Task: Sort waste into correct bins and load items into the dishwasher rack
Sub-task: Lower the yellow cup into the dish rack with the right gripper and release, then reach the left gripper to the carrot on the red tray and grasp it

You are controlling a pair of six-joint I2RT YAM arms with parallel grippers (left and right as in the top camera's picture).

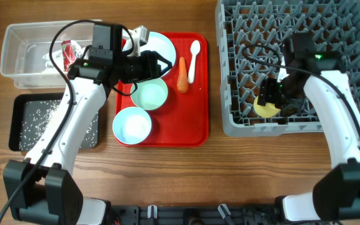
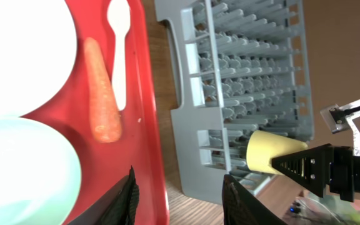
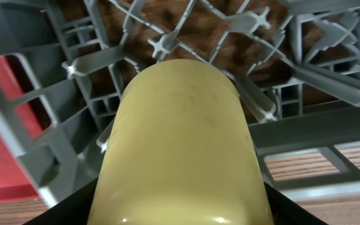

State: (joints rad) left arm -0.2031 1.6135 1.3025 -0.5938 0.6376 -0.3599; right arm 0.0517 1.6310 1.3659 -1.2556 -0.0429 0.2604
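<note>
My right gripper [image 1: 272, 95] is opening around the small yellow cup [image 1: 266, 108], low in the front left corner of the grey dishwasher rack [image 1: 330, 37]. In the right wrist view the cup [image 3: 180, 137] fills the space between the fingers, over the rack's pegs [image 3: 167, 44]. My left gripper [image 1: 162, 65] hovers open and holds nothing, above the red tray [image 1: 192, 125] between the light blue plate [image 1: 161, 47] and a bowl [image 1: 150, 94]. Just to its right lie the orange carrot [image 1: 182, 75] and the white spoon [image 1: 192, 59]. A second bowl [image 1: 133, 125] sits nearer the front.
The clear tub [image 1: 24, 59] at the far left holds a red wrapper [image 1: 67, 51] and white tissue [image 1: 50, 59]. In front of it the black tray [image 1: 17, 134] carries scattered rice [image 1: 42, 115]. A strip of bare wood separates the red tray from the rack.
</note>
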